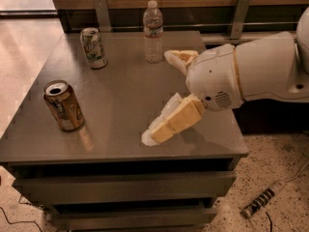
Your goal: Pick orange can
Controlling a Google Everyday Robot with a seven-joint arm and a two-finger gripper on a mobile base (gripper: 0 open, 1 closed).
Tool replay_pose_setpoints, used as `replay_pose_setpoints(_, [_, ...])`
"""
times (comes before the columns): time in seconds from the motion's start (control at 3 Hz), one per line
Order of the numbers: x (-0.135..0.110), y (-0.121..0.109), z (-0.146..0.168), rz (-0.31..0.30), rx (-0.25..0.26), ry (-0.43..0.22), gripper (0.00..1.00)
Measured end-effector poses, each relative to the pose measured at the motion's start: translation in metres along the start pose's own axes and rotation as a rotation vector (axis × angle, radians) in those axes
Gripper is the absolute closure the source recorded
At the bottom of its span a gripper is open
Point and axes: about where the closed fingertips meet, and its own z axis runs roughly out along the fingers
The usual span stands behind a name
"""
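The orange can (63, 105) stands upright, long axis vertical, at the near-left of the desk (116, 74), well apart and directly left of the pincer (157, 96), which hangs spread wide and seemingly empty over the desk's right half.

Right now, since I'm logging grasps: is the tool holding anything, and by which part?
Nothing is held. The tool is open above the grey table, well apart from the coppery orange drink can, which stands untouched.
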Motion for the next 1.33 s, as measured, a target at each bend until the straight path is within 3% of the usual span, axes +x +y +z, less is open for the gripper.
replay_pose_setpoints(0.33, [-0.008,-0.006,0.037,0.005,0.019,-0.026,0.00])
replay_pose_setpoints(1.33, [-0.022,-0.003,0.146,0.032,-0.070,-0.207,0.00])
